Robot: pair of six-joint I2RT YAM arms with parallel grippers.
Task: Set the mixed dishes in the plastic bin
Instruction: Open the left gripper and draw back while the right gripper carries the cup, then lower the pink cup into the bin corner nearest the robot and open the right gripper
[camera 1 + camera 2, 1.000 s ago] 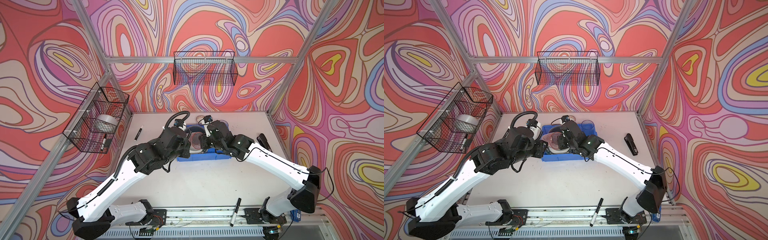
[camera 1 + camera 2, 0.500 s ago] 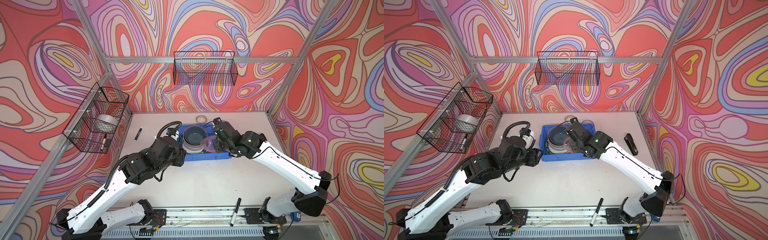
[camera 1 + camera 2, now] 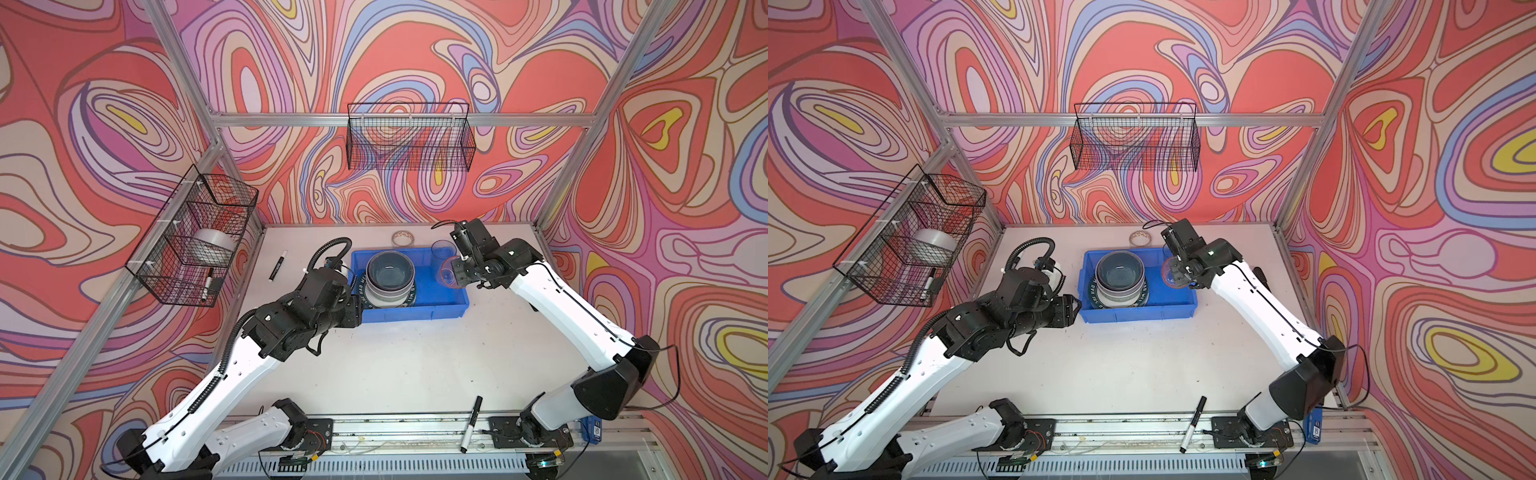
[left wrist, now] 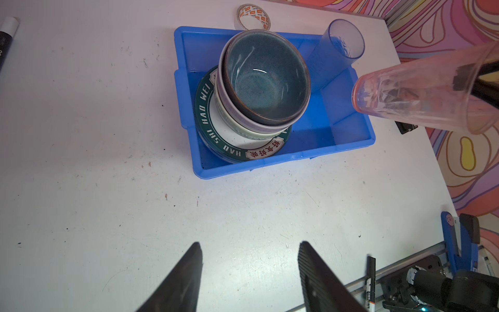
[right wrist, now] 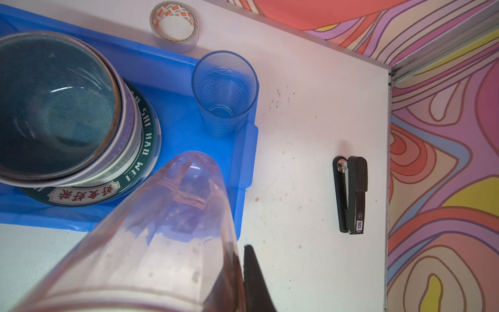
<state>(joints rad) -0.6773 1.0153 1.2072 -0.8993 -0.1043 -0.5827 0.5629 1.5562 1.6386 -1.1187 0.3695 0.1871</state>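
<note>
The right gripper point(image 3: 460, 275) is closed on the pink tumbler point(image 4: 421, 91), one finger inside the mouth and one outside, pinching the wall near the rim. The cup hangs tipped on its side over the right end of the blue plastic bin point(image 4: 310, 135), clear of the floor.

It looks like thin, smooth plastic: light, slightly springy, more likely to slip or swivel in that one-sided pinch than to break. A rim grip suits it, as long as it goes down base first. The bare patch lies between the upright blue tumbler point(image 4: 334, 51) in the far corner and the near wall, beside the dark blue bowl point(image 4: 266, 78) topping the stack.

The left gripper point(image 4: 249, 243) is spread and empty, near the bin's left end.
</note>
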